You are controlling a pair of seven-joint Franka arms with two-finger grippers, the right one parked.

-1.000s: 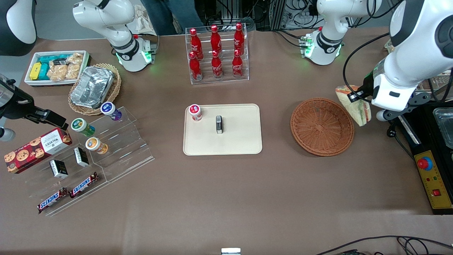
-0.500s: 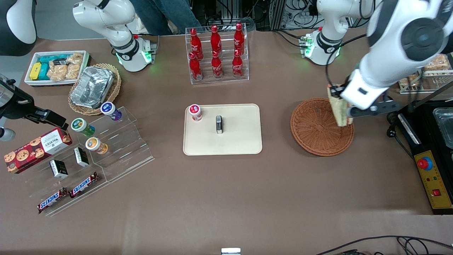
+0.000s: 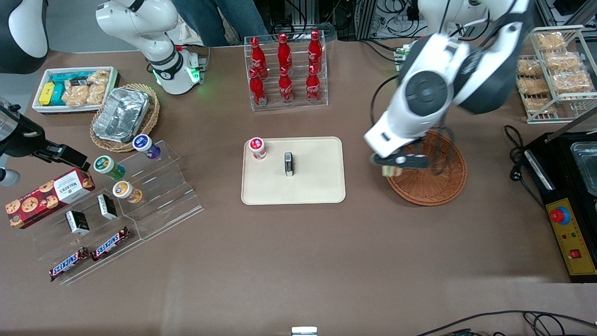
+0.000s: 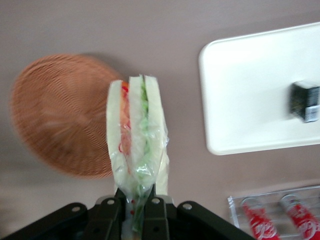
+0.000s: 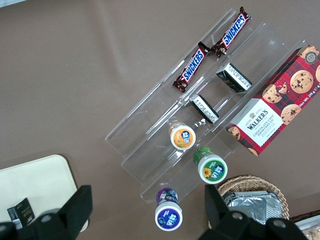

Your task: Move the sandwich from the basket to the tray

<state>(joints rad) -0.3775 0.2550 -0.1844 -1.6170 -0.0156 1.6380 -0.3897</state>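
Observation:
My left gripper (image 3: 394, 163) hangs above the rim of the reddish-brown wicker basket (image 3: 433, 186), on the side facing the tray. It is shut on the sandwich (image 3: 391, 171), mostly hidden under the arm in the front view. In the left wrist view the gripper (image 4: 134, 205) pinches the wrapped sandwich (image 4: 135, 135) by its thin end; pale bread with red and green filling points away from the fingers. The basket (image 4: 60, 115) is empty. The cream tray (image 3: 317, 186) lies beside the basket and also shows in the left wrist view (image 4: 250, 90).
A red-lidded cup (image 3: 257, 148) and a small black box (image 3: 289, 164) stand on the tray. A clear rack of cola bottles (image 3: 285, 70) is farther from the camera. A wire rack of snacks (image 3: 555, 70) and a black control box (image 3: 571, 233) sit toward the working arm's end.
My left arm has swung from the working arm's end of the table across the basket toward the tray, carrying the sandwich with it.

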